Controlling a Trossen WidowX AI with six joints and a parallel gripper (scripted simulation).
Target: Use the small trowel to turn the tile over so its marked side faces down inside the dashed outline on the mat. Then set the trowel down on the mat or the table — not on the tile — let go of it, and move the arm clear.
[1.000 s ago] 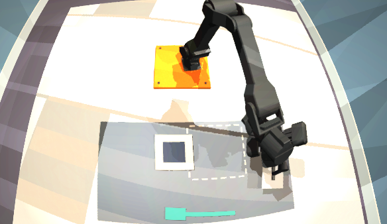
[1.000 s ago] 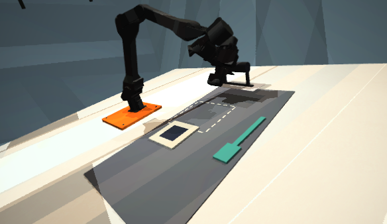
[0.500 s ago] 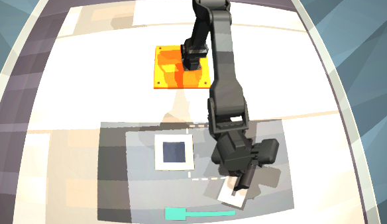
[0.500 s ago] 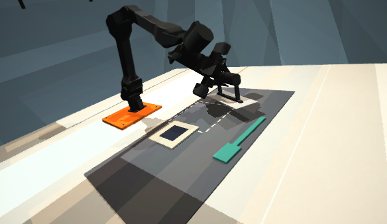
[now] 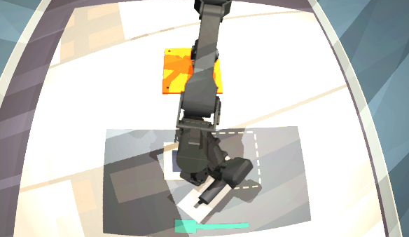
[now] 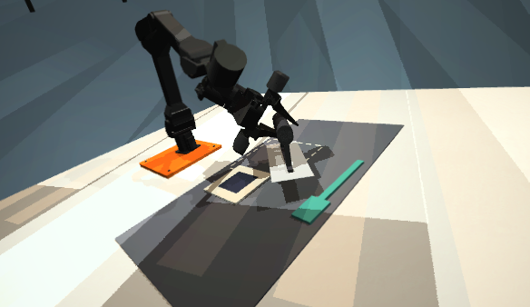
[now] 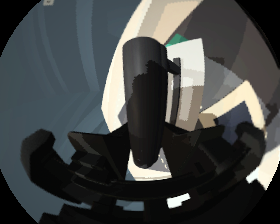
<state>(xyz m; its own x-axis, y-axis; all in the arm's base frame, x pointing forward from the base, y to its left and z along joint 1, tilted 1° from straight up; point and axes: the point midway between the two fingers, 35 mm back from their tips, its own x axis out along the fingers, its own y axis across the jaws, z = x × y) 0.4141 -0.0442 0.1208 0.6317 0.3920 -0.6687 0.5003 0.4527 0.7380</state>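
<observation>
My gripper (image 5: 217, 187) (image 6: 284, 127) (image 7: 144, 121) is shut on the thick black handle of the small trowel (image 5: 199, 212) (image 6: 297, 173) (image 7: 193, 62). The trowel's flat white blade hangs over the mat (image 5: 136, 205) (image 6: 191, 247), beside the tile, pointing toward the front left in the top view. The tile (image 5: 168, 167) (image 6: 222, 192) is cream with a dark square, lies flat with that marked side up, and also shows in the wrist view (image 7: 233, 120). The arm hides its right part in the top view. The dashed outline (image 5: 255, 133) (image 6: 321, 146) is partly hidden by arm and trowel.
A teal spatula-shaped piece (image 5: 185, 226) (image 6: 311, 209) (image 7: 177, 40) lies along the mat's front edge, in front of the trowel blade. The arm stands on an orange base plate (image 5: 171, 80) (image 6: 163, 167) behind the mat. Patchy shadows cross the mat.
</observation>
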